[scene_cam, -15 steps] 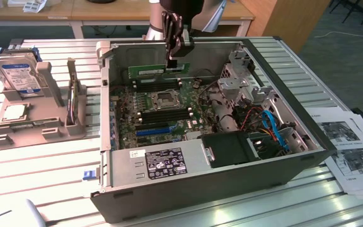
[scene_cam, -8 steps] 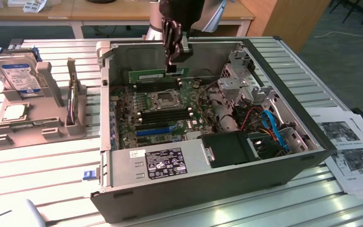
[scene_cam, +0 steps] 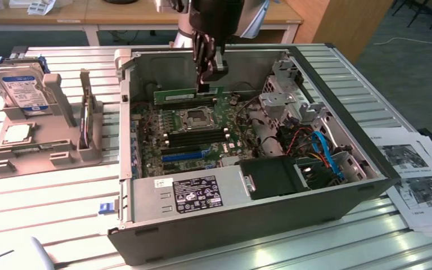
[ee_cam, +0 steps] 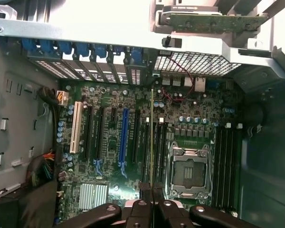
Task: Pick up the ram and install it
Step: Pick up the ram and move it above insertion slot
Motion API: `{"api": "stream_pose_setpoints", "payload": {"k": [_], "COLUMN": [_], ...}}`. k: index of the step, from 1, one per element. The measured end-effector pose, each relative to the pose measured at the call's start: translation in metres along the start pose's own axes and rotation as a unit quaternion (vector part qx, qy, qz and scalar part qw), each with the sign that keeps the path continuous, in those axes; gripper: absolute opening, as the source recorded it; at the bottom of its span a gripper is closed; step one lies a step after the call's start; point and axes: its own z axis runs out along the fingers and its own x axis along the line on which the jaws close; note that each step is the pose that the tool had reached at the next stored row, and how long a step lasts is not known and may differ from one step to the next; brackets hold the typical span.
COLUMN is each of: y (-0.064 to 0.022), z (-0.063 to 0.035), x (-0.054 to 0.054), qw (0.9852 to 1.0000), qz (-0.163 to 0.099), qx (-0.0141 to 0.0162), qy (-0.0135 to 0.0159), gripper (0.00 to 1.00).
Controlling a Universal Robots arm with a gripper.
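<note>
The ram (scene_cam: 175,95) is a thin green board with dark chips, held on edge inside the open computer case (scene_cam: 276,216), above the motherboard (scene_cam: 224,149) near the case's far wall. My gripper (scene_cam: 205,88) comes down from above and is shut on the ram's upper edge. In the wrist view the ram (ee_cam: 152,137) appears edge-on as a thin line running out from between my gripper (ee_cam: 152,192). It hangs over the black slots beside the CPU socket (ee_cam: 187,171). Whether the ram touches a slot cannot be told.
A long blue slot (ee_cam: 124,137) and a white slot (ee_cam: 76,126) lie beside the black rails. A hard drive (scene_cam: 25,90) stands in a grey holder (scene_cam: 43,152) at the exterior view's left. Papers (scene_cam: 418,185) lie at its right. Blue and red cables (scene_cam: 325,152) crowd the drive cage.
</note>
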Motion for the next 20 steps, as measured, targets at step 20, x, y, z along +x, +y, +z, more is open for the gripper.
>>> {"api": "stream_pose_setpoints", "payload": {"k": [20], "y": [-0.0116], "z": [0.0055], "x": [0.001], "qw": [0.9999], "qz": [0.016], "qx": [0.0003], "qy": [-0.0012], "gripper": [0.12]}}
